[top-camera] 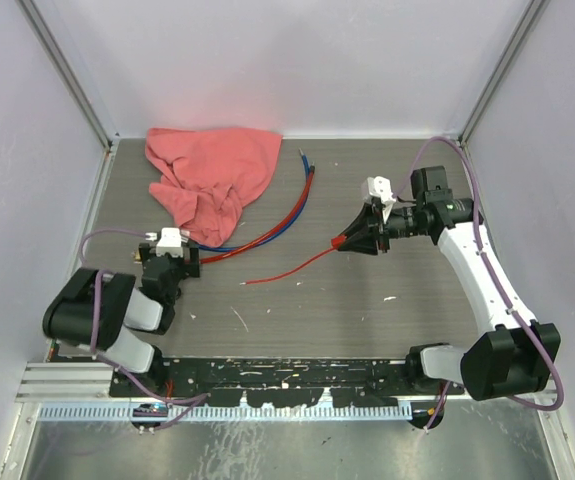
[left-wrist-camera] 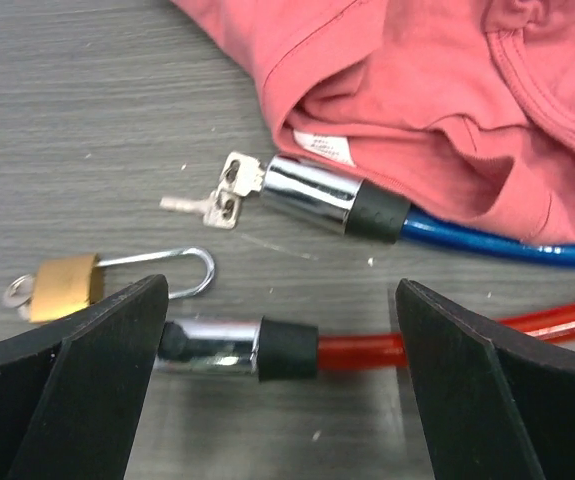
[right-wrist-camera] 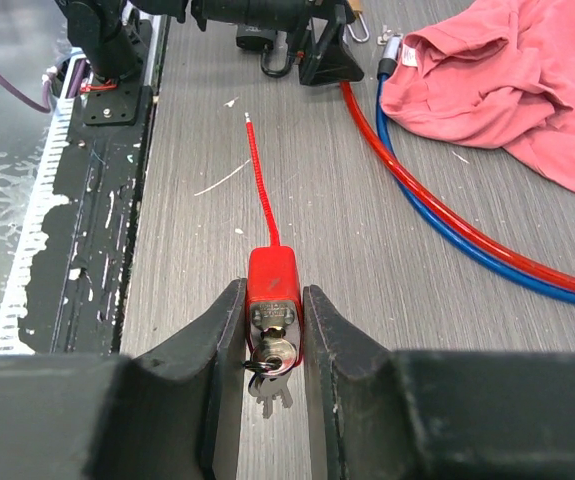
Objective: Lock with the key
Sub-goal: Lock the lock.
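My right gripper (right-wrist-camera: 273, 292) is shut on a red padlock (right-wrist-camera: 273, 278), held well above the table. A key (right-wrist-camera: 273, 352) sits in its keyhole, with spare keys hanging from the ring. A thin red cable (right-wrist-camera: 260, 185) runs from the lock out over the table. In the top view the right gripper (top-camera: 352, 240) is at centre right. My left gripper (left-wrist-camera: 279, 300) is open, its jaws on either side of the chrome end (left-wrist-camera: 212, 345) of a thick red cable. A brass padlock (left-wrist-camera: 62, 285) with an open shackle lies beside it.
A red cloth (top-camera: 212, 175) lies at the back left, over thick red and blue cables (top-camera: 287, 215). The blue cable's chrome end (left-wrist-camera: 312, 192) has small keys (left-wrist-camera: 222, 195) next to it. The left arm (top-camera: 97, 310) sits at the near left.
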### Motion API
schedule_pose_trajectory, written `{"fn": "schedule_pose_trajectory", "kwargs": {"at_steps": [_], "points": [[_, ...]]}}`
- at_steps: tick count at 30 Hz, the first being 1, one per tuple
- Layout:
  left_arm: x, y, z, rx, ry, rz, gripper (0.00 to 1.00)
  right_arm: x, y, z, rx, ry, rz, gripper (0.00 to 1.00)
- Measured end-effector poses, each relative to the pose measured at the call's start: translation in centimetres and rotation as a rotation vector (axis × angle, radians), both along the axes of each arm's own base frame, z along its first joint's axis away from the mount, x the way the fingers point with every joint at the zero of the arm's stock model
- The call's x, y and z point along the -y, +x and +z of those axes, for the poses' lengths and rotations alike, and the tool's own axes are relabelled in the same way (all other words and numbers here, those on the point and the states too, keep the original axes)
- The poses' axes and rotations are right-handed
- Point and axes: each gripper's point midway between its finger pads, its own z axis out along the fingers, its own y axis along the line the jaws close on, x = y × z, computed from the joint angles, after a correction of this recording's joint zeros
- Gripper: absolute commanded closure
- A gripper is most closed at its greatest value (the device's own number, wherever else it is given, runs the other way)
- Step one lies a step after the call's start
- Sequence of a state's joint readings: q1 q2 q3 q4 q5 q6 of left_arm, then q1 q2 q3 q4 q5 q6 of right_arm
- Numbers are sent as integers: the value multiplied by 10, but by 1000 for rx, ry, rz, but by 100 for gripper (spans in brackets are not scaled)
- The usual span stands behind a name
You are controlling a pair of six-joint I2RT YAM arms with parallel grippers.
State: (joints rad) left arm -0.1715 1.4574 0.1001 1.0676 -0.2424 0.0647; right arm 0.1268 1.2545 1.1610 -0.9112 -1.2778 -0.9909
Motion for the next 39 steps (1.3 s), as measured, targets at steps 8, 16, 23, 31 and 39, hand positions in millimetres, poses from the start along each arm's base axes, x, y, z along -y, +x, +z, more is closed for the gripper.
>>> {"fn": "schedule_pose_trajectory", "kwargs": {"at_steps": [8, 16, 23, 31, 39], "points": [[12, 24, 7, 58, -24, -55, 2, 7, 7, -9, -7, -29, -39, 99], [12, 55, 25, 58, -35, -45, 2, 8, 8, -12, -17, -39, -49, 99], [8, 48, 8, -18, -47, -39, 2, 10, 10, -15, -18, -50, -62, 99], [10, 48, 6, -29, -50, -47, 2, 11, 14, -26, -50, -64, -69, 99], [10, 48, 5, -33, -50, -48, 2, 12, 15, -26, -48, -63, -72, 99]]}}
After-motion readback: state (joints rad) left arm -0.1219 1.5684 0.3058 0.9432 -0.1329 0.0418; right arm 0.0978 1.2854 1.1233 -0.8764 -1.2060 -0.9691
